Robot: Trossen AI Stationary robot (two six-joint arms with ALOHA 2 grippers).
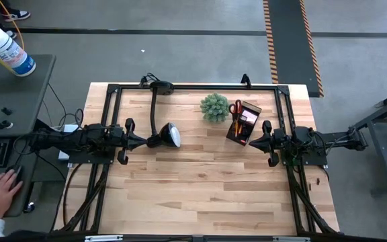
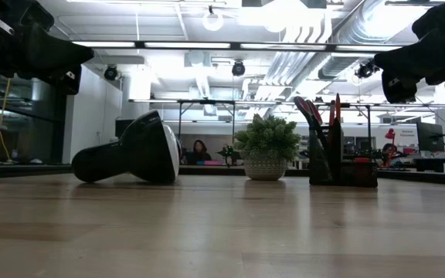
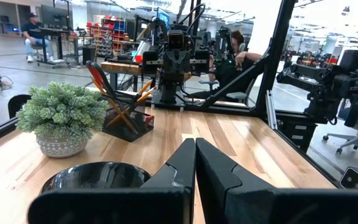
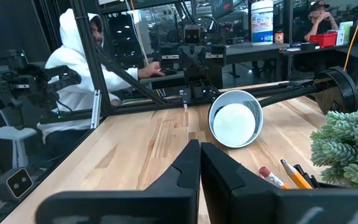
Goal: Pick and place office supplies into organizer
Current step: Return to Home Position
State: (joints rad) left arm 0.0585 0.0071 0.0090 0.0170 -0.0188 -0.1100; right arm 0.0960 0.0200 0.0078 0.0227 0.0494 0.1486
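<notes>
The black organizer (image 1: pixel 242 122) stands on the table's far right part, next to the green plant. Red-handled scissors (image 1: pixel 236 107), orange and dark pencils (image 1: pixel 236 128) and a pink pad (image 1: pixel 249 116) sit inside it; in the low view the organizer (image 2: pixel 343 162) shows the scissors' handles sticking up. My left gripper (image 1: pixel 142 140) hovers shut at the table's left, beside the lamp head. My right gripper (image 1: pixel 250 142) hovers shut just right of the organizer. Both shut fingertip pairs show in the wrist views, left (image 3: pixel 195 144) and right (image 4: pixel 199 147).
A black desk lamp with a round white face (image 1: pixel 169 135) lies between the arms, its stem running to the far edge. The small green plant (image 1: pixel 214 107) stands left of the organizer. A black frame (image 1: pixel 193 86) rims the table. A person's hand (image 1: pixel 0 193) rests off-table at left.
</notes>
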